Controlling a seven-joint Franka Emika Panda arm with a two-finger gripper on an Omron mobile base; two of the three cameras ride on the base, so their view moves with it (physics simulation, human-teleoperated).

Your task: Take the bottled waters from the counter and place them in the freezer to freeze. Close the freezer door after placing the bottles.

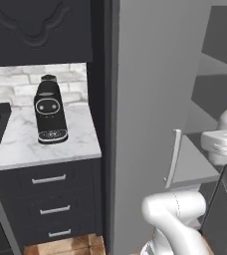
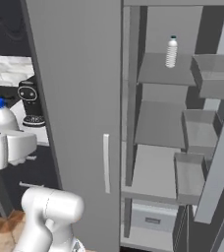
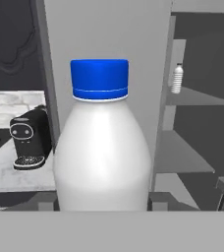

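White bottle (image 3: 101, 147), blue cap, upright, clamped in the jaws and held in the air; ribbed bottle (image 2: 171, 51) ahead of the jaws on the open freezer's (image 2: 163, 74) upper shelf; coffee machine (image 1: 50, 110) on counter (image 1: 21, 144) beside.

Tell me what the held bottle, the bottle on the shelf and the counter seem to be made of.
Held bottle: likely opaque white plastic, smooth with a soft sheen; its blue cap looks like glossy plastic.
Shelf bottle: probably clear ribbed plastic, pale and banded, though small in the picture.
Counter: looks like polished marble or an imitation, white with grey veins.
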